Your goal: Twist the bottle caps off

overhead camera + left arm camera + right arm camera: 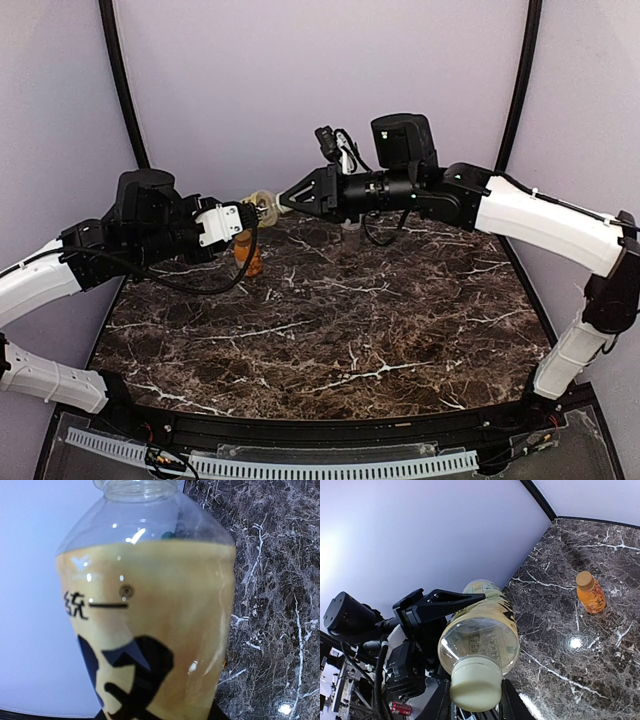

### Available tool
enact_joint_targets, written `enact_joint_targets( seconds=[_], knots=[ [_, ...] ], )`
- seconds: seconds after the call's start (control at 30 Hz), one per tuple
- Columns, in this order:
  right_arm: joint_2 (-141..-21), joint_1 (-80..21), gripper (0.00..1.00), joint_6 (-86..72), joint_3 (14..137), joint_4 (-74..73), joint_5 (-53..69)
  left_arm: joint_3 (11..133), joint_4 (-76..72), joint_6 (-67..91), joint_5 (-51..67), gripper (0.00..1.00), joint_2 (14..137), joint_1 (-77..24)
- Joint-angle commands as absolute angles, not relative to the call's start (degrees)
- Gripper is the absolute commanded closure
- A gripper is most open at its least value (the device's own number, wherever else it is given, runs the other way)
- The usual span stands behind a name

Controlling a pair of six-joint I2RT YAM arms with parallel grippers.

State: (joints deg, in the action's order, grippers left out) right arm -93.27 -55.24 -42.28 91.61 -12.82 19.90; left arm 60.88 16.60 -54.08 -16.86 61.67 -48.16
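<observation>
My left gripper point(248, 215) is shut on the tall yellowish tea bottle point(262, 207) and holds it sideways above the table, neck pointing right. The bottle fills the left wrist view point(150, 630). Its cream-white cap point(475, 687) sits between my right gripper's fingers point(511, 702), which press on both of its sides. My right gripper point(283, 201) meets the bottle's neck in mid-air. The squat orange juice bottle point(591, 596) stands upright on the table with its orange cap point(584, 578) on. The slim clear bottle and the dark green cap do not show clearly.
The dark marble table point(340, 330) has purple-white walls behind and on both sides. The orange juice bottle point(251, 262) stands at the back left, just below and behind the left gripper. A black frame edge runs along the near side.
</observation>
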Motion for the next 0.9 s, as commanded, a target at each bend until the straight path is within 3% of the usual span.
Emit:
enact_joint_targets(
  seconds=[0.0, 0.17, 0.3, 0.4, 0.53, 0.83, 0.87],
  knots=[
    [-94.83, -55.2, 0.77, -42.35, 93.61, -10.11, 22.5, 59.85, 14.82, -55.21, -17.66, 0.67, 60.62, -48.6],
    [-94.74, -55.1, 1.0, -40.18, 93.47, -10.36, 23.74, 59.51, 14.97, -55.82, -17.09, 0.68, 60.33, -48.58],
    [-94.7, -56.01, 1.0, -24.51, 95.1, -14.2, 28.64, 61.94, 22.99, -53.0, -8.28, 0.69, 60.2, -48.6],
    [-94.02, -60.52, 1.0, -3.7, 97.32, -23.52, 24.51, 64.84, 37.38, -50.76, 7.3, 0.72, 60.87, -48.6],
    [-91.7, -67.66, 1.0, 21.04, 94.08, -26.54, 19.68, 66.91, 47.87, -50.22, 19.56, 0.76, 61.83, -48.61],
    [-93.24, -74.11, 1.0, 46.91, 94.4, -30.07, 0.68, 69.87, 52.66, -49.53, 25.82, 0.76, 62.66, -48.62],
    [-93.51, -74.52, 0.9, 47.64, 94.44, -30.04, -1.82, 69.94, 52.52, -49.46, 25.78, 0.76, 62.71, -48.61]
  ],
)
